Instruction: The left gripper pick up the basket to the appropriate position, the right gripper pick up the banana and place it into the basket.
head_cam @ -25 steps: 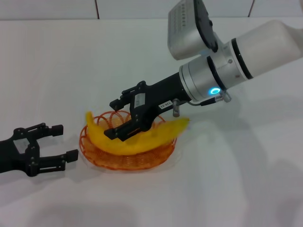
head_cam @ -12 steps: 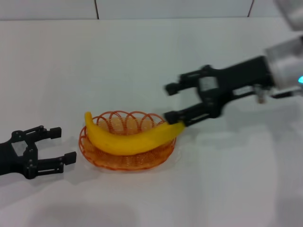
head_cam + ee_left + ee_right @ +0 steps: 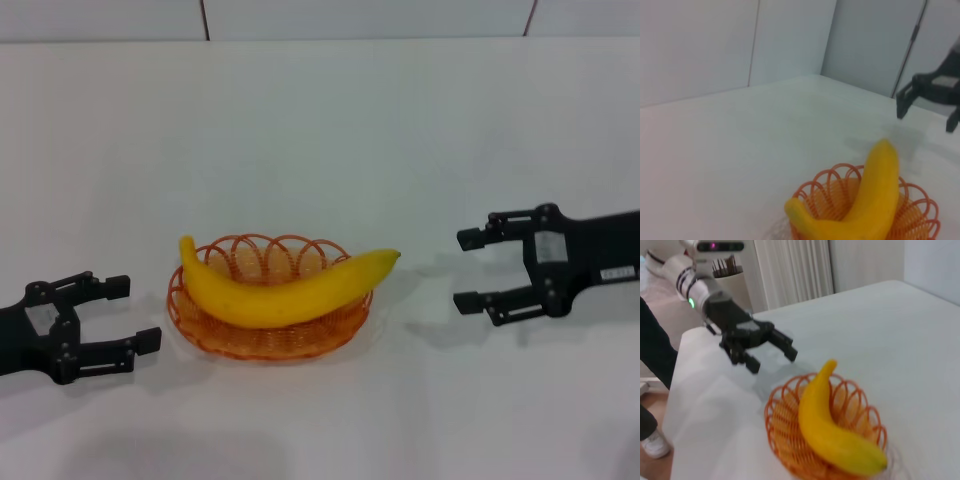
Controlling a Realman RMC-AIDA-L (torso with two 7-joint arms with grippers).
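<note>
Here the banana [image 3: 285,289], smooth and bright yellow, lies across the orange wire basket [image 3: 268,335], its tip overhanging the rim. The left gripper [image 3: 125,312] and right gripper [image 3: 470,270] flank the basket, jaws open, on bare white table [image 3: 320,130].

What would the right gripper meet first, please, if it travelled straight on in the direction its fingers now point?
Probably the banana: the right gripper, open, points toward the tip that overhangs the basket. Relative height is hard to judge.
</note>
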